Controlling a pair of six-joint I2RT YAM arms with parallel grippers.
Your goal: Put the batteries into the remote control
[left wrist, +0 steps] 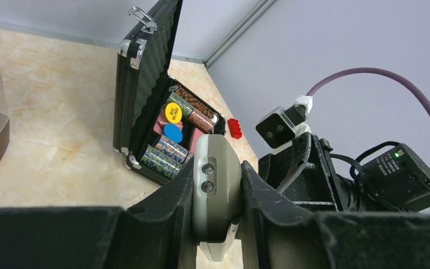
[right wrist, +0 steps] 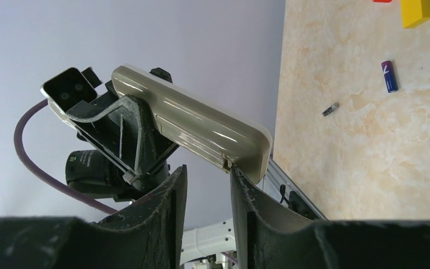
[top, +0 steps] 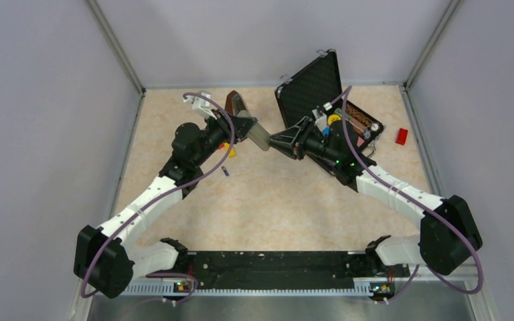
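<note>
My left gripper (top: 244, 126) (left wrist: 218, 165) is shut on the remote control (top: 258, 134) (left wrist: 217, 185) and holds it in the air. The remote's grey back (right wrist: 190, 117) faces the right wrist view. My right gripper (top: 274, 142) (right wrist: 207, 168) is open just under the remote's free end. One fingertip (right wrist: 234, 171) touches the seam there, and nothing is between the jaws. A bluish-purple battery (top: 225, 172) (right wrist: 389, 76) lies on the table below the left arm. A tiny dark grey battery (right wrist: 330, 109) lies close to it.
An open black case (top: 314, 87) (left wrist: 145, 95) of poker chips stands at the back right, and a red block (top: 401, 136) (left wrist: 234, 128) is beside it. A yellow block (right wrist: 416, 12) lies near the batteries. A brown-and-clear container (top: 235, 103) stands behind the left gripper.
</note>
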